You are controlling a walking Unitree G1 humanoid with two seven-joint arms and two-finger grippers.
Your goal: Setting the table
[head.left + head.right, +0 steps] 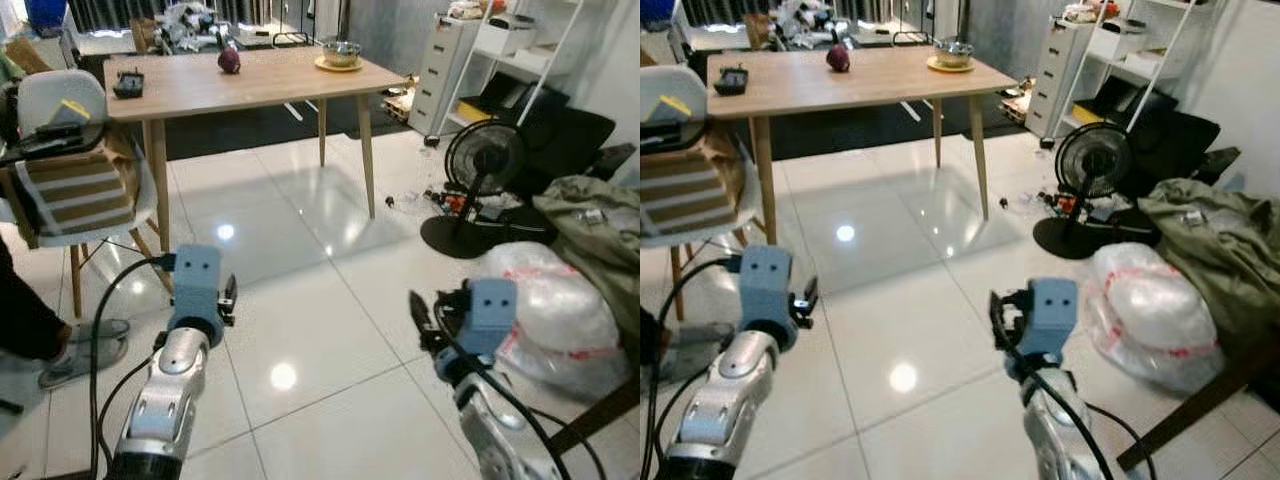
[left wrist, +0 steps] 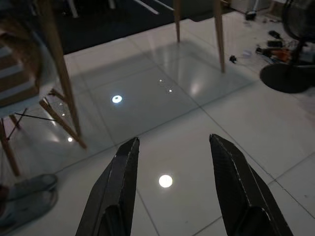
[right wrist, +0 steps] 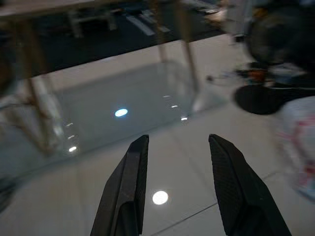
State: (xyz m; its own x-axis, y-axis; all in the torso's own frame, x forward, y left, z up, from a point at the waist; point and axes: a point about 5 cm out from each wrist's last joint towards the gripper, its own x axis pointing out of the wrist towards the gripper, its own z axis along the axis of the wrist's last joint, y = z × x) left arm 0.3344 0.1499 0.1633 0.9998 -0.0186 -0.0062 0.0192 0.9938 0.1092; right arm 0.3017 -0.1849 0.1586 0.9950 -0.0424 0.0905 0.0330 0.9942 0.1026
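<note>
- The left gripper (image 2: 170, 189) is held out low over the white tiled floor (image 1: 300, 330); its two black fingers (image 2: 115, 191) are spread apart and nothing is held between them
- The right gripper (image 3: 174, 187) is held out beside it, also above the floor, with its fingers (image 3: 231, 191) parted to about the same width and nothing grasped or touched
- The wooden table (image 1: 270, 85) is seen at the far side of the room, well apart from both grippers
- On the table a bowl (image 1: 341, 52) is set on a yellow plate (image 1: 339, 66) near the far right corner, a dark red round thing (image 1: 229, 61) stands near the middle, and a small black object (image 1: 128, 84) lies at the left end
- A white chair (image 1: 60, 150) with a taped cardboard box on it is placed at the left, just beside the table's near left leg
- A person's shoe (image 1: 85, 345) is seen on the floor at the left, near the chair
- A black fan (image 1: 485, 170) stands on the floor at the right, and a clear plastic bag (image 1: 545, 300) lies nearer, close to the right gripper
</note>
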